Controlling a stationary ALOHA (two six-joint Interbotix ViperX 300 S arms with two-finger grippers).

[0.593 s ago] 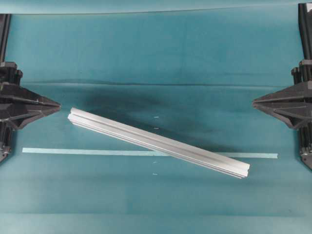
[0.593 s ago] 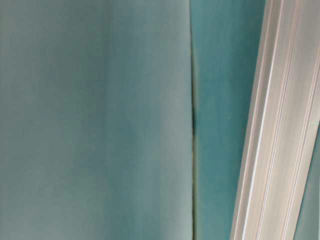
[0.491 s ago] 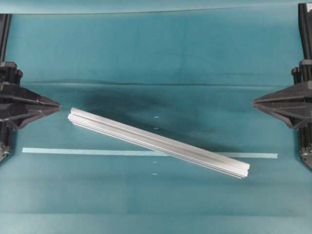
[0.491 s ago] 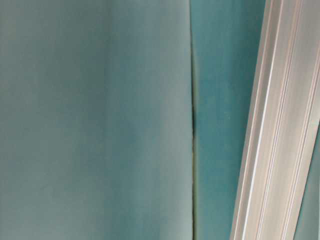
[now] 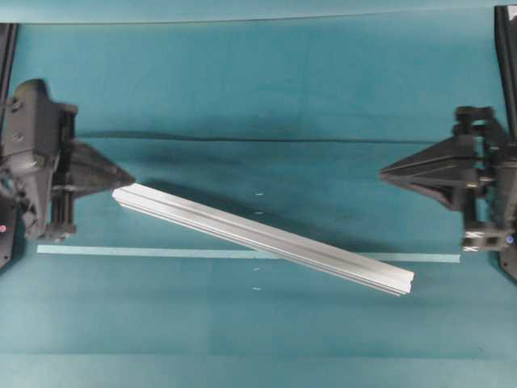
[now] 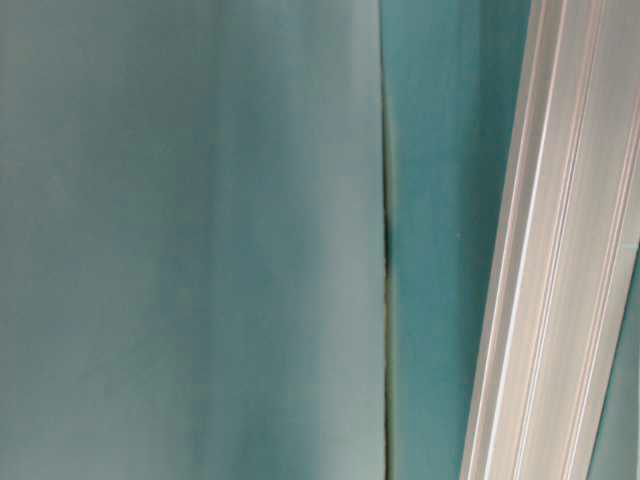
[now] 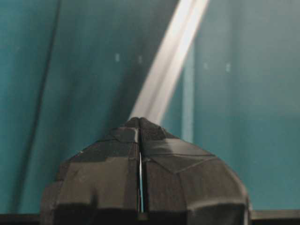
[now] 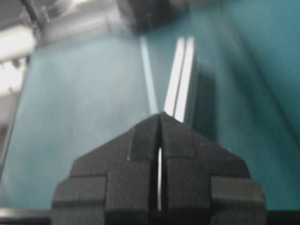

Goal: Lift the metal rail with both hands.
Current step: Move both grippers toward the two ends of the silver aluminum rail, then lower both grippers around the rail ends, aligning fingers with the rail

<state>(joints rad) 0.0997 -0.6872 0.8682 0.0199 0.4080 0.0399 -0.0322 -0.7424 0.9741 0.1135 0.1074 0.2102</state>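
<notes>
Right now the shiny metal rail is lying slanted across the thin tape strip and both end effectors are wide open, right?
Not quite. The metal rail does lie slanted across the tape strip, but the left end effector and right end effector are shut, as both wrist views show.

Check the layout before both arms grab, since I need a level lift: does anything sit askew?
Yes. The metal rail lies diagonally across the straight tape strip, its left end farther back. So the left gripper sits almost at that end, while the right gripper is well off the other.
</notes>
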